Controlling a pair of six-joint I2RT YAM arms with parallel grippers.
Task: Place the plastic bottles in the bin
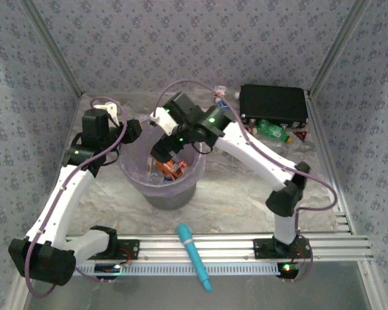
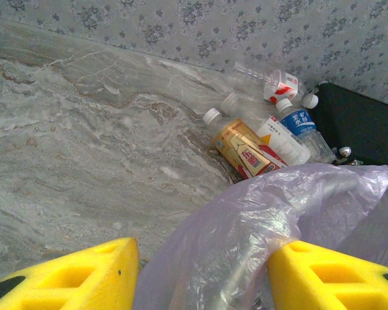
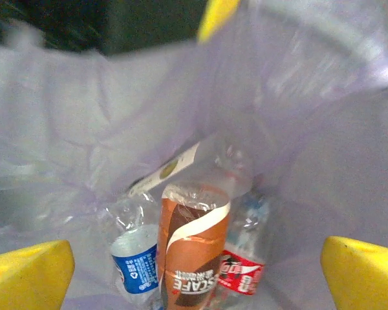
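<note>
The bin (image 1: 156, 187), a lilac bag-lined bucket, stands mid-table. My left gripper (image 1: 132, 132) is open, and its yellow fingers (image 2: 84, 278) straddle the bin's crinkled left rim (image 2: 246, 226). My right gripper (image 1: 163, 154) hangs open inside the bin's mouth. Below it lie a brown coffee bottle (image 3: 194, 252), a blue-label bottle (image 3: 134, 268), a red-label bottle (image 3: 242, 276) and a clear bottle (image 3: 204, 161). Behind the bin on the table lie a yellow-red bottle (image 2: 242, 147), a white-label bottle (image 2: 281, 139), a blue-label bottle (image 2: 301, 123) and a clear bottle (image 2: 271, 82). A green bottle (image 1: 275, 131) lies by the case.
A flat black case (image 1: 273, 104) sits at the back right, against the patterned wall. A teal stick-shaped tool (image 1: 194, 256) lies across the aluminium rail at the near edge. Bare marble tabletop (image 2: 84, 142) spreads left of the bin.
</note>
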